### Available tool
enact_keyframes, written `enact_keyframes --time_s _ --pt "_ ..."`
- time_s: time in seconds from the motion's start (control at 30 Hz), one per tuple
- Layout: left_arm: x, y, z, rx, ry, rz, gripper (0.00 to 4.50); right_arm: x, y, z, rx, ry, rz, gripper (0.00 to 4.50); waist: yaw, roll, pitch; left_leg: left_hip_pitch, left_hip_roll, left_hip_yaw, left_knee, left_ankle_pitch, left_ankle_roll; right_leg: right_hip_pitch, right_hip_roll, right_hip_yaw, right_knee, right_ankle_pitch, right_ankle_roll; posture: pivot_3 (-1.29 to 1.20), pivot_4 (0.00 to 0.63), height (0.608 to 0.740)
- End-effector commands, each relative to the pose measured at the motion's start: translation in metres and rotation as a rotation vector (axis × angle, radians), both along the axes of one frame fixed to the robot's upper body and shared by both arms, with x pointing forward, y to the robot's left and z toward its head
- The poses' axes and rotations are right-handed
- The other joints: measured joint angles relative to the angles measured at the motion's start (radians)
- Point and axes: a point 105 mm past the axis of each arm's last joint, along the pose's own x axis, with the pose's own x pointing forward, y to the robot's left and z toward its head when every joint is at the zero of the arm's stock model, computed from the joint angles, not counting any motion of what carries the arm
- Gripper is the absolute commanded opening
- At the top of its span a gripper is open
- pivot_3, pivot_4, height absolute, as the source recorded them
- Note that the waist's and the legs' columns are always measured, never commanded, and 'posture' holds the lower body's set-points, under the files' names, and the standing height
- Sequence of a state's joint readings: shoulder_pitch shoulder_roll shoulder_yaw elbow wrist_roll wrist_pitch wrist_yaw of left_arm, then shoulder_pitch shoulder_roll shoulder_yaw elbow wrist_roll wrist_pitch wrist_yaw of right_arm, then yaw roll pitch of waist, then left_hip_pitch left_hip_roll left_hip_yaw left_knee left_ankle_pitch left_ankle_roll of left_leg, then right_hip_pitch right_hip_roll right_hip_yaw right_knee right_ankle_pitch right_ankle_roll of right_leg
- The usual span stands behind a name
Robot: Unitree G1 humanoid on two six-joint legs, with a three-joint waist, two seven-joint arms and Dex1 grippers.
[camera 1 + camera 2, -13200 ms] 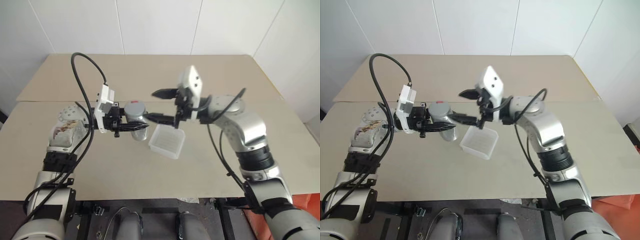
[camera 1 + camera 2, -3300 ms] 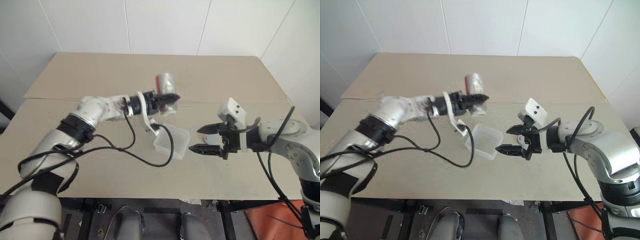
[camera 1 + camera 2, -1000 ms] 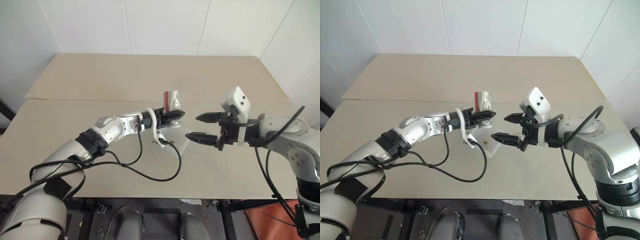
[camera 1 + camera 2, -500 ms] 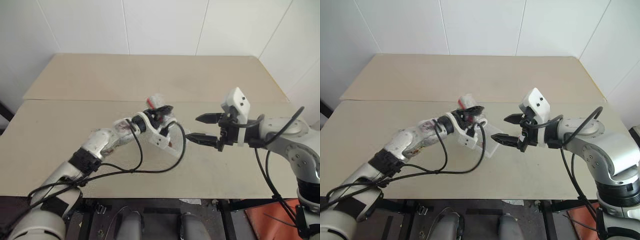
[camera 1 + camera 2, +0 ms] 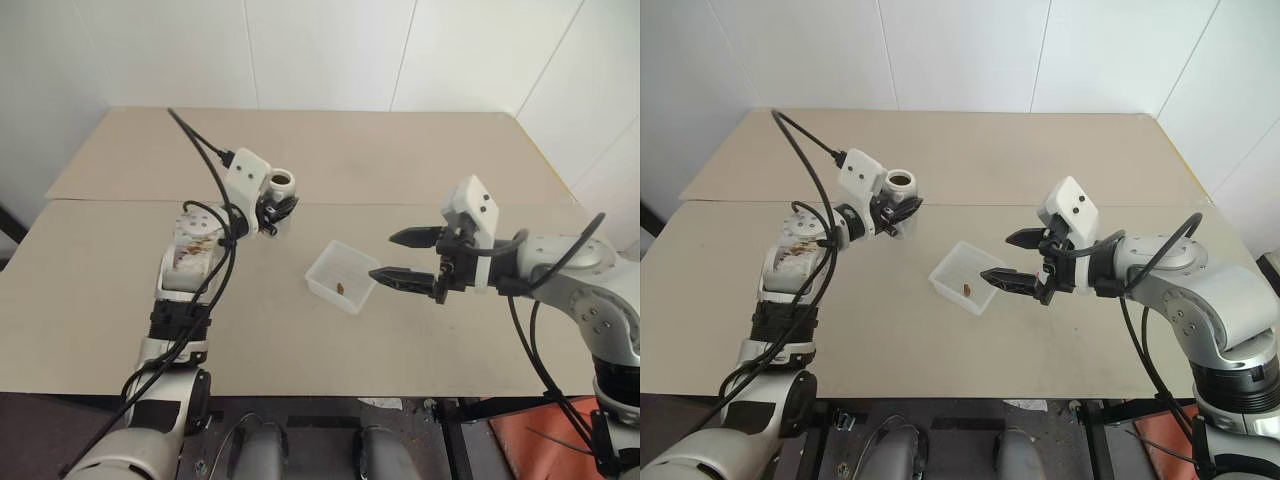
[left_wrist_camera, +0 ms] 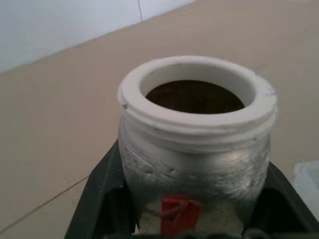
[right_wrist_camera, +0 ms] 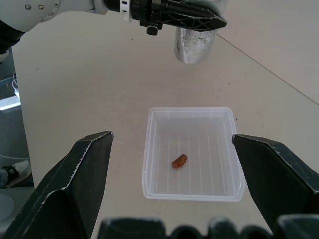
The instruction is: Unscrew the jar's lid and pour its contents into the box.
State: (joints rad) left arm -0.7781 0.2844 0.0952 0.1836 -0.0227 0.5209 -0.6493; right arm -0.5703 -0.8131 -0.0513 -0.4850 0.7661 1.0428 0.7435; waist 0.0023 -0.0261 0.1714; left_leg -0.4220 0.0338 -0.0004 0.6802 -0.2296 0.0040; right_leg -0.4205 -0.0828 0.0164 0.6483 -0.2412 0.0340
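Observation:
My left gripper (image 5: 278,208) is shut on the jar (image 5: 281,181), holding it upright above the table, left of the box. The jar (image 6: 194,149) is silvery with a red mark, a white threaded rim and an open mouth, dark brown inside. The lid is out of view. The box (image 5: 342,276), a shallow translucent tray, lies on the table at the centre with one small brown bit of the contents (image 7: 179,161) in it. My right gripper (image 5: 382,256) hovers open just right of the box, pointing at it, with nothing between its fingers (image 7: 75,184).
The beige table (image 5: 400,150) has a seam running across it behind the box. A black cable (image 5: 195,140) loops up from my left wrist. A white wall stands behind the table's far edge.
My left arm has swung left, away from the box, and rolled the jar from tipped over to upright, mouth up. The box now shows uncovered. The right arm has kept still.

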Motion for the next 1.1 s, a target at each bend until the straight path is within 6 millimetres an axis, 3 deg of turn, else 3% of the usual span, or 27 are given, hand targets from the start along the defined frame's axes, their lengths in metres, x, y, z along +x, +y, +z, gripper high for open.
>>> enact_keyframes --time_s 0.03,0.3,0.53,0.57,0.67,0.8,1.1 --pt "-0.002 0.004 -0.008 -0.034 -0.017 -0.012 1.98 0.0 0.0 0.011 0.01 -0.053 0.008 4.45 0.0 0.0 0.0 0.0 0.0 0.0 0.0 0.0 0.0 0.0 0.0 0.0 0.0 0.0 0.0 0.0 0.15 0.74" --pt "-0.01 0.007 -0.039 -0.087 -0.004 -0.033 1.98 -0.001 -0.001 0.01 0.01 -0.053 0.008 4.45 -0.001 0.0 0.0 0.0 0.0 0.0 0.0 0.0 0.0 0.0 0.0 0.0 0.0 0.0 0.0 0.0 0.15 0.74" --pt "-0.03 0.018 -0.05 -0.081 -0.007 -0.05 4.26 -0.003 -0.001 0.009 0.009 -0.054 0.014 4.5 -0.002 0.0 0.0 0.0 0.0 0.0 0.0 0.0 0.0 0.0 0.0 0.0 0.0 0.0 0.0 0.0 0.15 0.74" --pt "-0.035 0.021 -0.052 -0.073 -0.003 -0.05 4.47 -0.002 -0.001 0.009 0.008 -0.054 0.014 4.5 -0.004 0.0 0.0 0.001 0.0 0.0 0.0 0.0 0.0 0.0 0.0 0.0 0.0 0.0 0.0 0.0 0.15 0.74" --pt "-0.053 0.029 -0.057 -0.042 0.012 -0.057 4.47 -0.003 -0.001 0.007 0.006 -0.053 0.016 4.5 -0.007 0.0 0.0 0.001 0.0 0.0 -0.001 0.0 0.0 0.0 0.0 0.001 0.0 0.0 0.0 0.0 0.15 0.74" --pt "-0.081 0.043 -0.052 -0.04 0.02 -0.097 4.47 -0.005 -0.002 0.004 -0.001 -0.046 0.014 4.5 -0.008 0.0 0.0 0.001 0.001 0.0 -0.001 0.0 0.0 0.0 0.0 0.001 0.0 0.0 0.0 0.0 0.15 0.74" --pt "-0.189 0.12 -0.012 0.205 0.085 -0.413 4.47 -0.009 -0.013 -0.007 -0.009 -0.031 0.007 4.5 -0.018 0.001 0.0 0.004 0.003 0.002 -0.003 0.0 0.0 0.0 0.001 0.002 -0.001 -0.001 -0.001 0.0 0.15 0.74"
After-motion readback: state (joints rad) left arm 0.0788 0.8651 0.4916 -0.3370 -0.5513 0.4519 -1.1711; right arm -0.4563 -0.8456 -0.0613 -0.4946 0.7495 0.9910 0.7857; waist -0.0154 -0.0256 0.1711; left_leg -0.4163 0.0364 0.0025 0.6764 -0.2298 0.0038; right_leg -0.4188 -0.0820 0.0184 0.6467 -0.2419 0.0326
